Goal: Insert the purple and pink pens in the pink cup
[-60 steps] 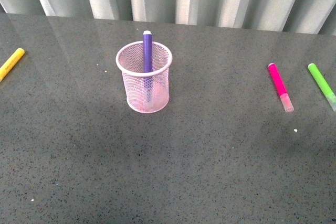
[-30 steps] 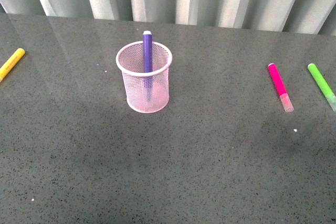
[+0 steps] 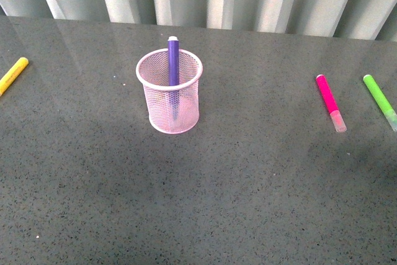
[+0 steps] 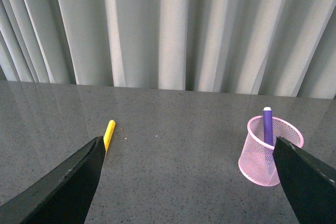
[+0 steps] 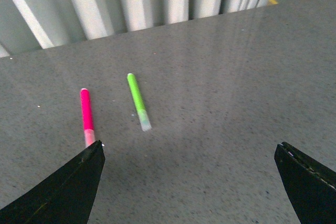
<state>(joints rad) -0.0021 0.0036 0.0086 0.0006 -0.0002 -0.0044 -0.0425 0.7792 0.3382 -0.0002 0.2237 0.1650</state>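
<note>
Speckled tabletop [image 3: 248, 184]; pink mesh cup [image 3: 174, 115] holds purple pen [image 3: 173, 60].

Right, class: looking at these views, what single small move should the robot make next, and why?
Probably move the right gripper, fingers open, toward the pink pen. The purple pen already stands in the pink cup, while the pink pen lies flat on the table beside the green marker, which should stay put.

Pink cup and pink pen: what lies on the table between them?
Nothing. In the front view, the stretch of table from the pink cup to the pink pen is bare.
</note>
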